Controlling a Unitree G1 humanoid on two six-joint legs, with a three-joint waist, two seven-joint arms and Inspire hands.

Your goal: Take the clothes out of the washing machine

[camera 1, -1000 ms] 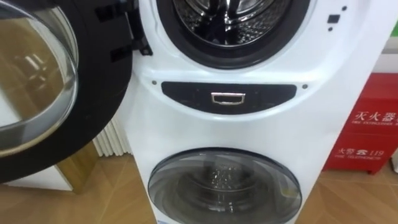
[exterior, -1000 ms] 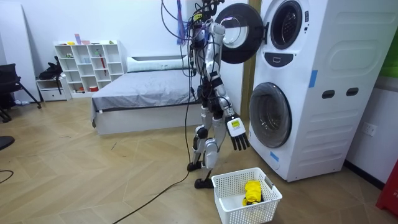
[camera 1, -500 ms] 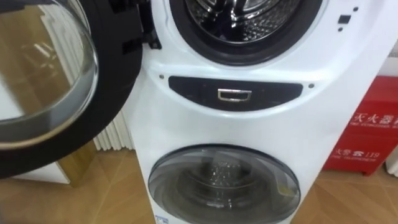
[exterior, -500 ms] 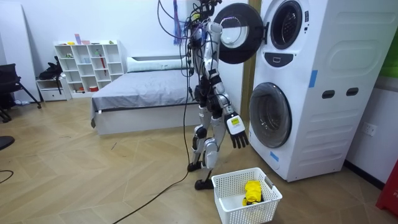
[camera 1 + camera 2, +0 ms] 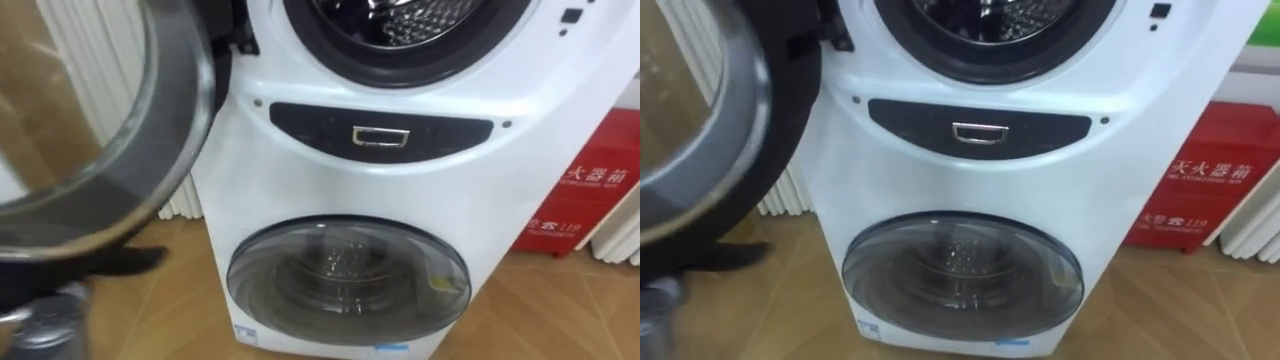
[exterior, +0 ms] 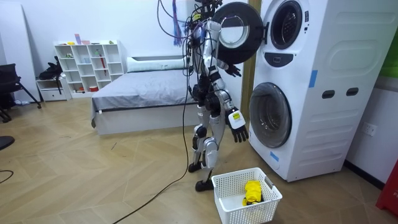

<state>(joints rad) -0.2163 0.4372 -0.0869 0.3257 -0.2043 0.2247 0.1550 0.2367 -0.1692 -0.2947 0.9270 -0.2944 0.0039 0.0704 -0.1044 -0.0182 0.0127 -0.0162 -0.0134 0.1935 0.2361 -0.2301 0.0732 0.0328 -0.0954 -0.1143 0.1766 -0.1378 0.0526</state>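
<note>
The white stacked washer [image 5: 300, 195] is standing with its upper door [image 5: 100, 130] hanging open to the left, baring the steel drum [image 5: 410, 20]. Its lower door [image 5: 348, 285] is sitting shut. A yellow garment [image 6: 252, 191] is lying in the basket [image 6: 239, 211] before it.

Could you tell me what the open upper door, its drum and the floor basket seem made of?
The upper door looks like a clear, curved glass bowl in a glossy dark frame, probably plastic. The drum looks like bright steel: shiny, with rows of small holes. The basket looks like matt white plastic, judging by its moulded lattice wall.
</note>
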